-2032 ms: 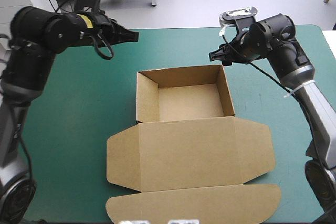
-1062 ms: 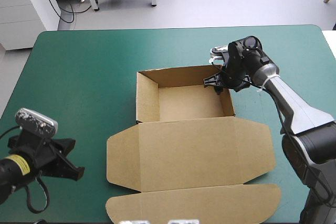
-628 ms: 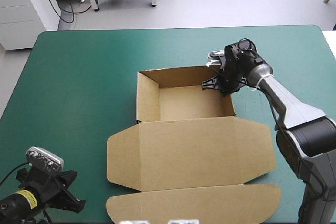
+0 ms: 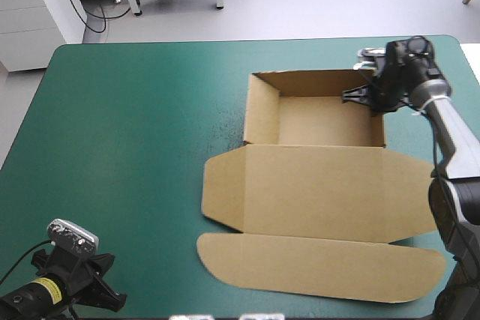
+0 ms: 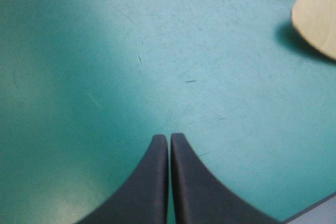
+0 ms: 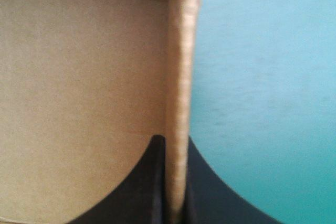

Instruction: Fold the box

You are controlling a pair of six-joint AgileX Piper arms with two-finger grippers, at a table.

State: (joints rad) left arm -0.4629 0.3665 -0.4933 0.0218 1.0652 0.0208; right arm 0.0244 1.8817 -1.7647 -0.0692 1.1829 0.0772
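Observation:
The brown box [image 4: 326,121] stands as an open tray toward the table's far right. Its lid [image 4: 322,192] lies flat toward the near edge, ending in a long rounded flap [image 4: 322,267]. My right gripper [image 4: 369,100] is shut on the tray's right wall near its far corner. In the right wrist view that wall [image 6: 181,51] runs upright between the black fingers of my right gripper [image 6: 174,140], with the tray floor [image 6: 79,103] on one side. My left gripper [image 4: 107,299] is low at the table's near left corner. My left gripper [image 5: 169,137] is shut on nothing above the teal-green cover.
The flat lid's right end reaches close to the table's right edge [image 4: 474,73]. A rounded corner of the brown flap [image 5: 317,19] shows ahead of the left gripper, off to one side. A wide stretch of teal-green cover [image 4: 135,133] lies left of the box.
The right gripper has shut on the tray's right wall and dragged the whole box to the right and toward the far edge. The left arm has come down a long way to the near left corner.

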